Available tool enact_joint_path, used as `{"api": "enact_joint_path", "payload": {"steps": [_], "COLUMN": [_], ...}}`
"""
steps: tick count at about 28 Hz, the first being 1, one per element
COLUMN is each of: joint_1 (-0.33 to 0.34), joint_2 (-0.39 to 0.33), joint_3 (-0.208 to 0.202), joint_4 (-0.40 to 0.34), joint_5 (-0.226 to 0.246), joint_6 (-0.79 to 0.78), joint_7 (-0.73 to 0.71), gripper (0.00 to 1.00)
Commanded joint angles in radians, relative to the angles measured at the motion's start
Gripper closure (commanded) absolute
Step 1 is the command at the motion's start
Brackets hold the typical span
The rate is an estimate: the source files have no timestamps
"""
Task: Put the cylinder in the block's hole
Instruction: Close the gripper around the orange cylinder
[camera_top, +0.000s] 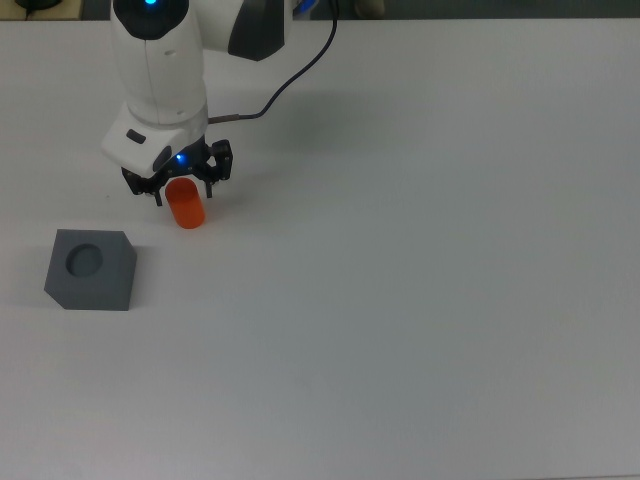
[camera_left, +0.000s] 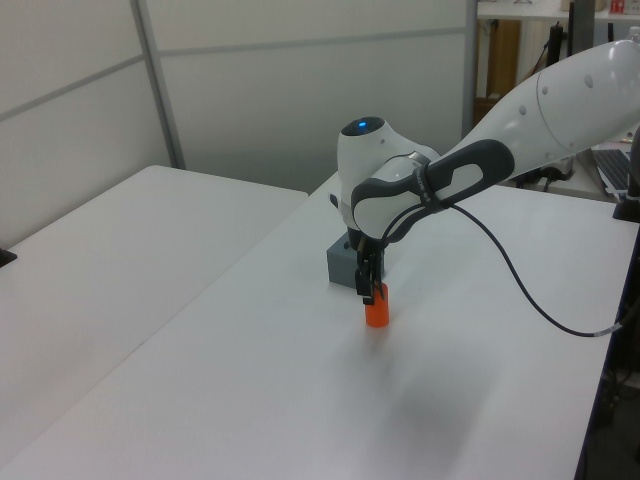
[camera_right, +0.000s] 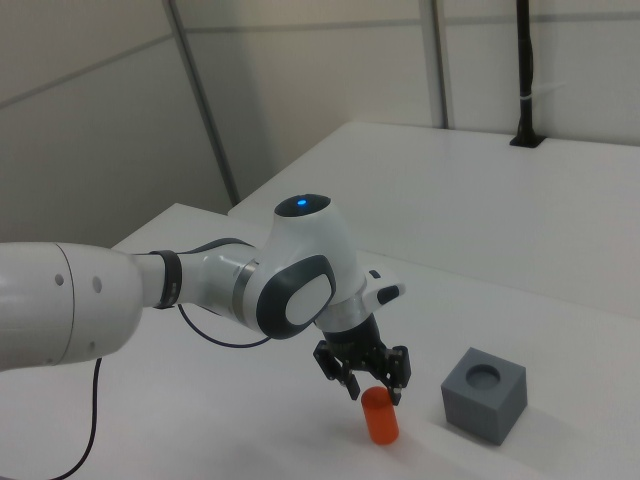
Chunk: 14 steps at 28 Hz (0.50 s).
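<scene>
The orange cylinder (camera_top: 186, 207) stands upright on the white table, also seen in the left view (camera_left: 376, 310) and the right view (camera_right: 379, 415). My gripper (camera_top: 183, 194) hangs open right over its top, one finger on each side of the upper part (camera_right: 372, 387). The grey block (camera_top: 90, 269) sits apart from it toward the top view's lower left, its round hole (camera_top: 84, 261) facing up and unfilled. In the left view the block (camera_left: 344, 266) is partly hidden behind the arm. In the right view the block (camera_right: 484, 394) stands to the right of the cylinder.
A black cable (camera_top: 290, 76) runs from the wrist toward the top view's upper edge. A second white table (camera_left: 120, 240) stands beside this one in the left view. Wall panels rise behind (camera_right: 300, 90).
</scene>
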Motion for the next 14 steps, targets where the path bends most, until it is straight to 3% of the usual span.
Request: {"api": "enact_joint_path", "payload": {"steps": [1,7,9,14], "joint_1": [0.003,0.003,0.003,-0.003], "joint_2": [-0.001,-0.001,-0.001,-0.002], "joint_3": [0.0,0.0,0.002,0.0], "joint_4": [0.0,-0.001,0.0,0.026], "joint_5": [-0.018,-0.021,-0.021,-0.004], "joint_6": [0.012,0.011,0.009,0.008], "joint_7": [-0.005,-0.005,-0.005,0.007], "gripper": [0.35,0.47,0.58,0.6]}}
